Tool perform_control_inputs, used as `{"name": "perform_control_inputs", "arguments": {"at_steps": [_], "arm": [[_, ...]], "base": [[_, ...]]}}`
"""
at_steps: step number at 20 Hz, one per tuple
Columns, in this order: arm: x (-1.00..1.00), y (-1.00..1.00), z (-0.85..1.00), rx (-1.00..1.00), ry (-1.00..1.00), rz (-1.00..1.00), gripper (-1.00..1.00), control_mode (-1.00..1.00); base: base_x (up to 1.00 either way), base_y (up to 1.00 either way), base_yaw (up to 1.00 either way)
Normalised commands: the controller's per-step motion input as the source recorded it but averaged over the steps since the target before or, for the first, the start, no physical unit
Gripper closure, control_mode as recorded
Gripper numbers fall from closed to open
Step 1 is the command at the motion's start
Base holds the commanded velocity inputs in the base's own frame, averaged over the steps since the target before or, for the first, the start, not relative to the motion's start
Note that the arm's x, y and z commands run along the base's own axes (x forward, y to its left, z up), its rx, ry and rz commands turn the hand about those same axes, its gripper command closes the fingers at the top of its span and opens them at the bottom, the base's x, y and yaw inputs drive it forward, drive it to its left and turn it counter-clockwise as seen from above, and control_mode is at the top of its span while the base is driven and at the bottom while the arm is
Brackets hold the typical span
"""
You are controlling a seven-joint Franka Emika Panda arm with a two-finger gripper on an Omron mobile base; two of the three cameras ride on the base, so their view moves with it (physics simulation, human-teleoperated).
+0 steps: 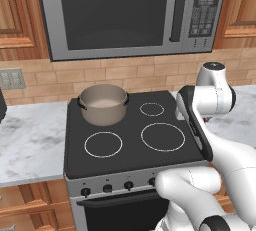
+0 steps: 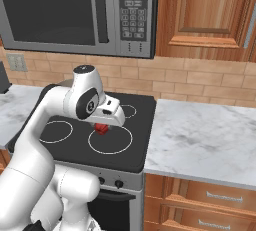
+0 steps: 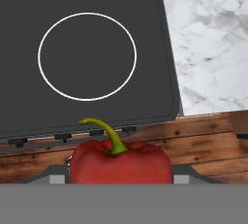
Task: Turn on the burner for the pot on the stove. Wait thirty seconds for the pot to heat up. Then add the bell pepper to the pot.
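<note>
Nearest, the tool (image 3: 116,179) is clamped on the bell pepper (image 3: 121,162) — its red body sits between the finger tips with the green stem up — and it is carried above the stove's (image 1: 130,145) front edge. Farther back, the pot (image 1: 103,104) stands on the rear left ring, well apart from the pepper. The pick-up looks done; whether the burner is on cannot be told — what remains is carrying the pepper across and dropping it in.
</note>
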Motion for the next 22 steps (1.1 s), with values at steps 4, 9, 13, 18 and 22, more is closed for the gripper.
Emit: {"name": "perform_control_inputs", "arguments": {"at_steps": [4, 9, 13, 18, 22], "arm": [[0.0, 0.0, 0.0, 0.0, 0.0, 0.0, 1.0, -1.0], [0.0, 0.0, 0.0, 0.0, 0.0, 0.0, 1.0, -1.0], [0.0, 0.0, 0.0, 0.0, 0.0, 0.0, 1.0, -1.0], [0.0, 0.0, 0.0, 0.0, 0.0, 0.0, 1.0, -1.0], [0.0, 0.0, 0.0, 0.0, 0.0, 0.0, 1.0, -1.0]], "base": [[0.0, 0.0, 0.0], [0.0, 0.0, 0.0], [0.0, 0.0, 0.0], [0.0, 0.0, 0.0], [0.0, 0.0, 0.0]]}}
